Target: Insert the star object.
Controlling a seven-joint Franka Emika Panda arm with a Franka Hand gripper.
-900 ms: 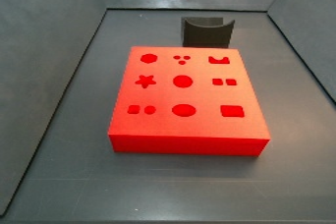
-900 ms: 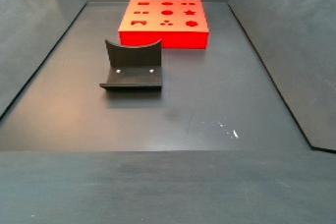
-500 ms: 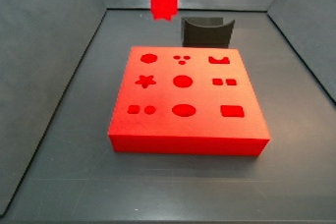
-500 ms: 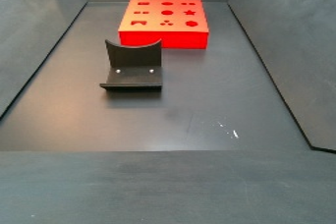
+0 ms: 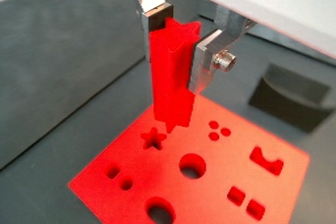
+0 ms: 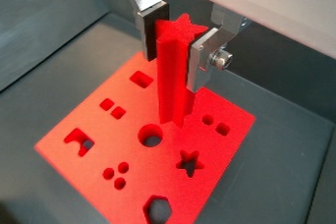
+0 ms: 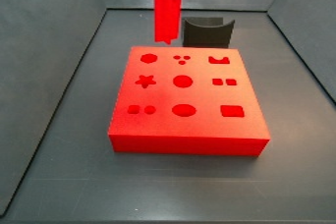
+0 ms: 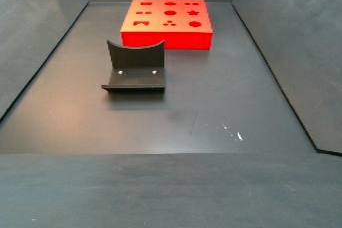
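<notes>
Lower now, end effector (image 5: 180, 43) with star object (image 5: 171, 76) above red block (image 7: 187, 100).

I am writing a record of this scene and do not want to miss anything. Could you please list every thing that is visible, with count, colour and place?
star object: one, bright red, upright between the gripper fingers, hanging above the block.
block with shaped holes: one, red, flat on the floor; its star hole is empty.
curved holder: one, dark grey, on the floor apart from the block.
gripper: one, silver plates with dark pads, above the block, shut on the star object.
</notes>
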